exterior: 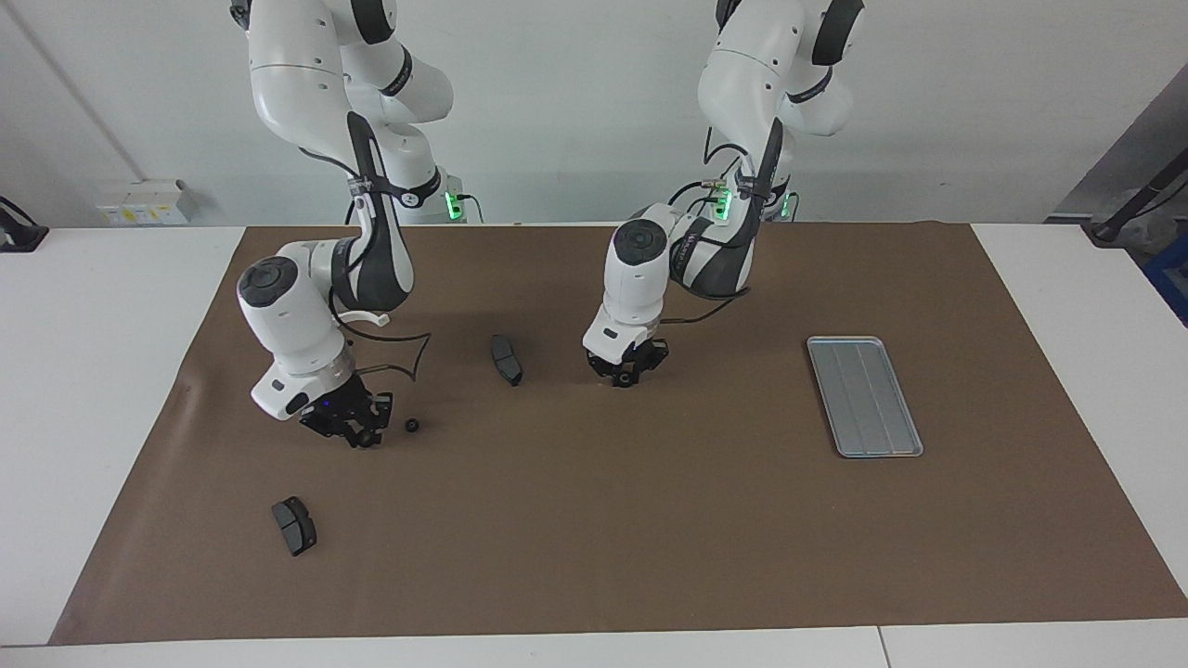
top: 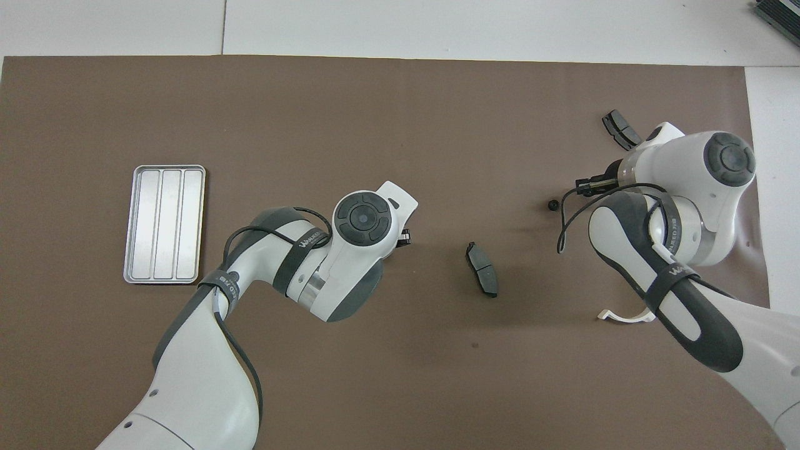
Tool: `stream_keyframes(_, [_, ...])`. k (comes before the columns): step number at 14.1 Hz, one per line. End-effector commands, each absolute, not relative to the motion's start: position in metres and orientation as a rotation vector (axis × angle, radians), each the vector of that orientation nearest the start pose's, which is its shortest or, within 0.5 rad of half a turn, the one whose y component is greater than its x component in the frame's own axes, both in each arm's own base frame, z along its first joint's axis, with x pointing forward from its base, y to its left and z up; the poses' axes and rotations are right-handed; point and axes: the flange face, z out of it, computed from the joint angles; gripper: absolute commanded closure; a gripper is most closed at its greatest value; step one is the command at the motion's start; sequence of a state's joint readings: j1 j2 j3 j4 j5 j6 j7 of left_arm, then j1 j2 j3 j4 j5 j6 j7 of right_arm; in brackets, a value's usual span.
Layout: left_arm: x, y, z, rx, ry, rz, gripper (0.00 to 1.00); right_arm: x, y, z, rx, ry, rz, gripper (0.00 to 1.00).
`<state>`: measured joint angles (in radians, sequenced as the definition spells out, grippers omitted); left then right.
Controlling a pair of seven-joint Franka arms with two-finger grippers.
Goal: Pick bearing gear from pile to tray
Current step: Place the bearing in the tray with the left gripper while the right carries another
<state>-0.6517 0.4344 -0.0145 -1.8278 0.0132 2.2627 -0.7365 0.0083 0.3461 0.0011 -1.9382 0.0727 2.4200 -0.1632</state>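
Though grips unclear (left gripper (exterior: 626, 371), right gripper (exterior: 357, 429) low): one gear (exterior: 411, 426), two pads (exterior: 506, 359) (exterior: 293, 525), one bracket (exterior: 367, 320), one tray (exterior: 863, 396).

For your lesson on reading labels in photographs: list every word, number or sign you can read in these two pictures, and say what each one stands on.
Grey band on the left arm: white lettering, too blurred to read with certainty.
Grey band on the right arm: white lettering, too small to read.
Box on the wall: yellow labels, unreadable.
Tray, brake-pad-shaped pieces, small black gear: no text visible.
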Motion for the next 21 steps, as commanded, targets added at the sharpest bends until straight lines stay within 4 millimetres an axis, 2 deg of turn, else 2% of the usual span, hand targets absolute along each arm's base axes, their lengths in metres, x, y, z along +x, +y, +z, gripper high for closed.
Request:
stream_keyframes(1, [0.519,-0.392,0.319,-3.1,-0.062,0.016,0.98,0.627,0.009,0.348,-3.063,-0.194,-0.216,1.0])
stream_keyframes(3, [0.55,-0.359,0.334,-3.1,-0.08,0.041,1.0,0.624,0.013,0.366,-3.066,-0.212,-0.213,1.0])
stream_keyframes(5, [0.571,-0.327,0.349,-3.141,-0.091,0.044,1.0,0.621,0.03,0.387,-3.062,-0.201,-0.194,1.0])
stream_keyframes(8, [0.597,-0.262,0.377,-3.2,-0.05,0.036,1.0,0.625,0.076,0.407,-3.056,-0.126,-0.175,1.0])
stream_keyframes(12, [0.619,-0.177,0.387,-3.194,0.148,0.069,1.0,0.612,0.154,0.407,-3.045,-0.136,-0.171,1.0])
stream_keyframes(13, [0.624,-0.159,0.387,-3.193,0.207,0.07,1.0,0.605,0.182,0.406,-3.041,-0.158,-0.166,1.0])
stream_keyframes(15, [0.632,-0.121,0.385,-3.193,0.276,0.053,1.0,0.595,0.238,0.405,-3.052,-0.067,-0.176,1.0])
stream_keyframes(19, [0.639,-0.057,0.375,-3.184,0.372,0.002,1.0,0.574,0.302,0.389,-3.081,0.056,-0.215,1.0])
stream_keyframes(21, [0.634,-0.03,0.364,-3.176,0.395,-0.051,1.0,0.56,0.344,0.363,-3.07,0.112,-0.214,1.0])
